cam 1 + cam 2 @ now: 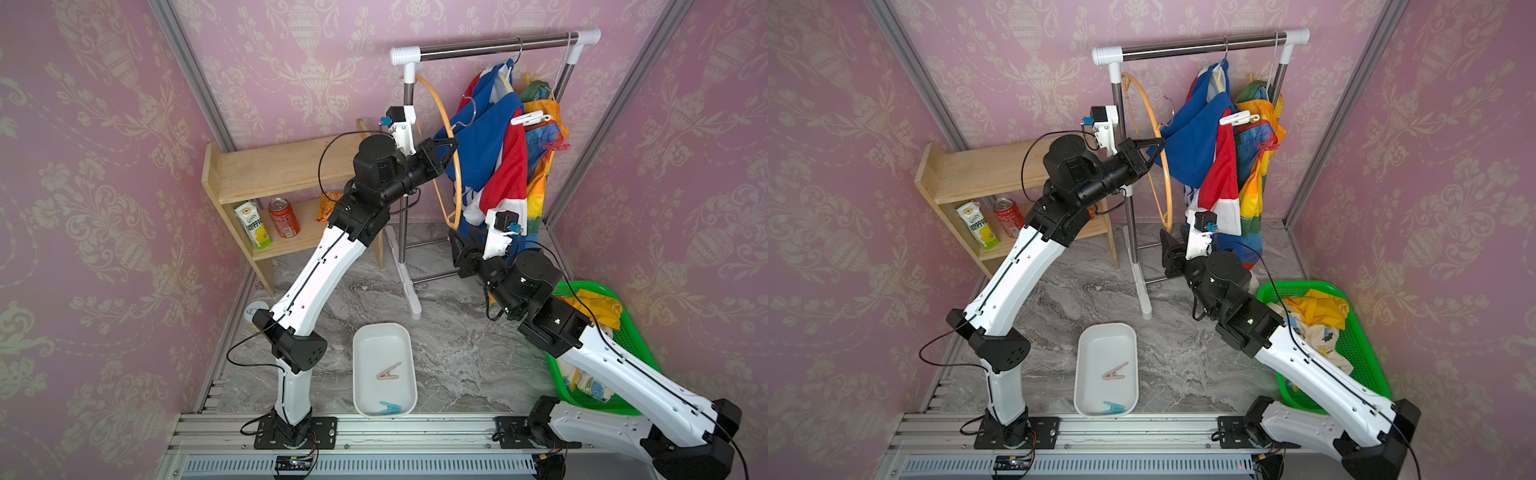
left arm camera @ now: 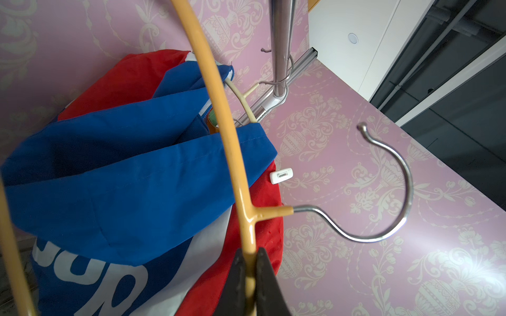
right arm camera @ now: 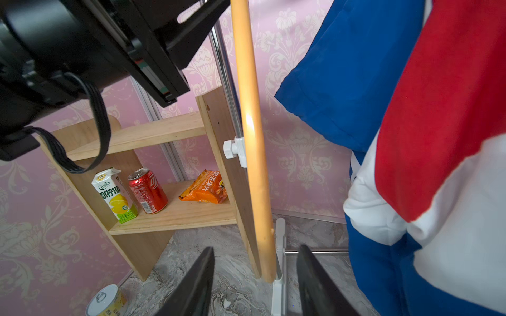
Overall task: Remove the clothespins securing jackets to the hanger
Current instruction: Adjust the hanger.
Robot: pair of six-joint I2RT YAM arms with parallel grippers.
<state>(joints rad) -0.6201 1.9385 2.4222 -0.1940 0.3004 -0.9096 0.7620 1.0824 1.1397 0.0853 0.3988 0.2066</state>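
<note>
My left gripper [image 1: 451, 145] [image 2: 250, 254] is shut on an orange hanger [image 1: 446, 120] [image 2: 219, 90] just below its neck, beside the blue, red and white jacket [image 1: 490, 141] [image 2: 123, 164]. A white clothespin [image 1: 532, 118] [image 2: 281, 175] is clipped at that jacket's shoulder. A red clothespin [image 1: 557, 146] is clipped on the rainbow jacket [image 1: 544, 174] behind. My right gripper [image 1: 455, 237] [image 3: 254, 251] is open, and the hanger's lower end [image 3: 252, 123] hangs between its fingers without touching them. Beige [image 1: 389, 371] and teal [image 1: 390, 408] clothespins lie in the white tray [image 1: 361, 353].
Both jackets hang from a steel rack [image 1: 494, 43]. A wooden shelf [image 1: 282, 166] at the left holds a carton, a red can and a snack bag. A green basket [image 1: 636, 345] under my right arm holds a yellow jacket [image 1: 598, 309]. A tin [image 3: 108, 301] lies on the floor.
</note>
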